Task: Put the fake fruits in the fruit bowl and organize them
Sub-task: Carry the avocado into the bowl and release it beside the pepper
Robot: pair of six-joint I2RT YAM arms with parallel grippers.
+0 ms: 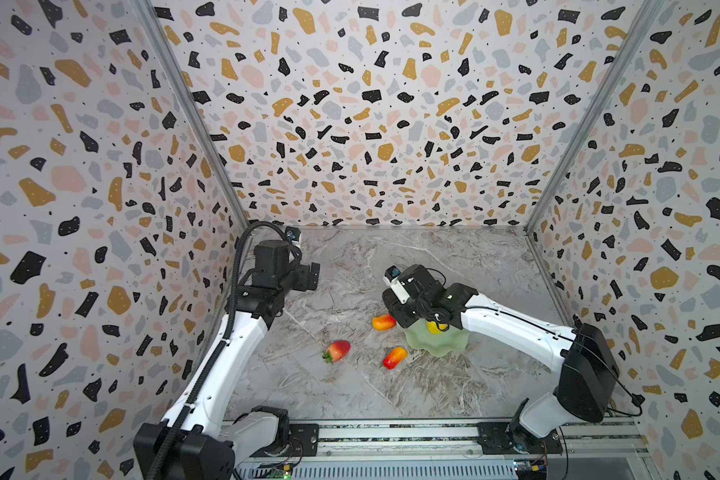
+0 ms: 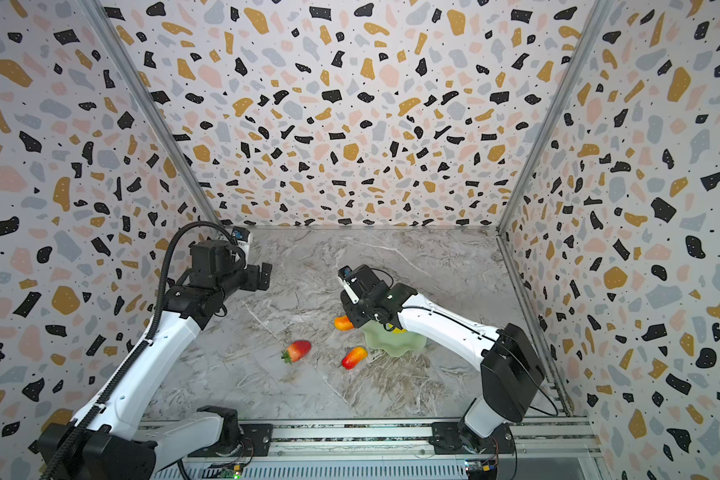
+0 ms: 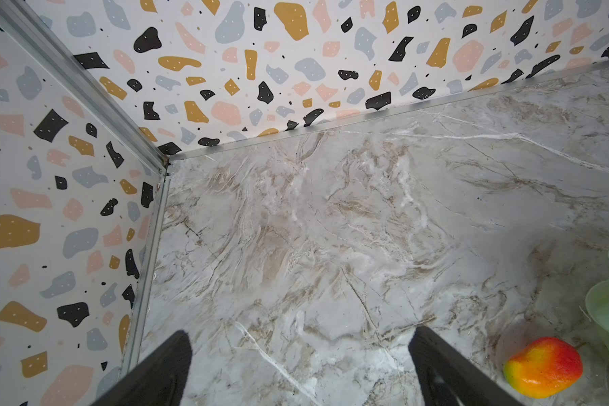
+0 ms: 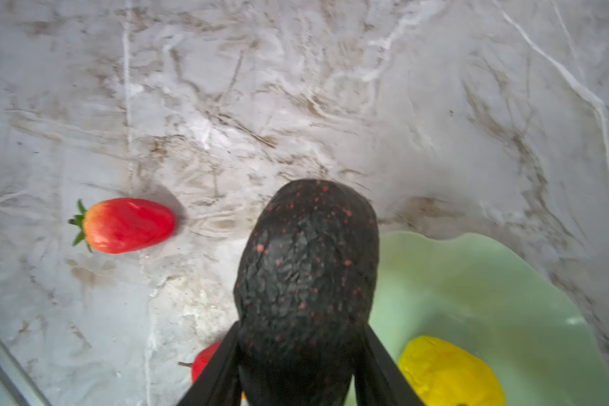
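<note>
In the right wrist view my right gripper [image 4: 301,328] is shut on the dark blackish-green oblong fruit [image 4: 306,274], held at the back-left rim of the pale green fruit bowl [image 4: 489,281]. A bumpy yellow fruit [image 4: 447,372] lies in the bowl. The strawberry [image 1: 336,350] and one red-orange oval [image 1: 394,357] lie on the table left of the bowl [image 1: 441,347]. The second oval [image 1: 384,322] sits against the bowl's left rim, beside the right wrist. My left gripper [image 1: 314,276] hovers open at the back left, holding nothing.
Patterned walls enclose the marble table on three sides. The left gripper's fingers [image 3: 169,369] point down at the table. The arm bases stand on a metal rail [image 1: 391,434] along the front edge.
</note>
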